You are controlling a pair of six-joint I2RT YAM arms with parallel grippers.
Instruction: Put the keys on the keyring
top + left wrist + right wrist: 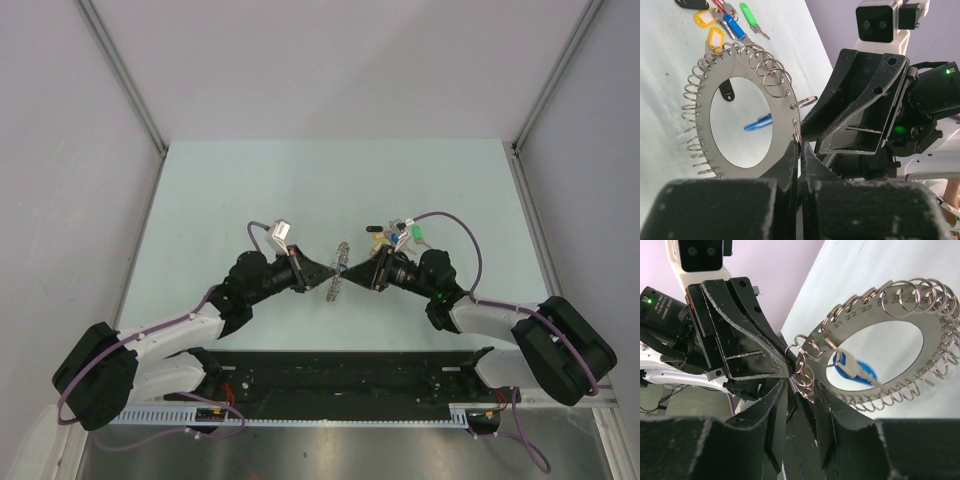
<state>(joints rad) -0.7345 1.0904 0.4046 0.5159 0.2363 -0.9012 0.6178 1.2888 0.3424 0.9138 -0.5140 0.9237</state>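
Top external view gives you the keyring (338, 270) lifted off the table (250, 180), standing on edge between the two arms near the middle. The left gripper (325, 272) meets it from 9 o'clock and the right gripper (350, 268) from 3 o'clock. The loose keys (395, 236) lie in a small heap on the table at about 1 o'clock from the ring, just beyond the right wrist.

Left wrist view shows you the left gripper (800, 150) with its fingers (785, 167) pressed together on the ring's flat plate at roughly 4 o'clock on its rim, so your hold there is firm. The plate's outer edge carries a row of small split rings (767, 67). At 11 o'clock in this view you can see the keys with yellow, blue, green, red and black tags on the table. One more black-tagged key (727, 92) shows through the central hole.

Right wrist view shows you the right gripper (802, 395) with only a narrow gap between its fingers (777, 415). A cluster of split rings at the plate's 8 o'clock edge sits right at their tips. You cannot tell from here whether they actually pinch anything. A blue key (854, 371) with a silver blade shows within the ring's hole and appears to hang from one of the split rings.
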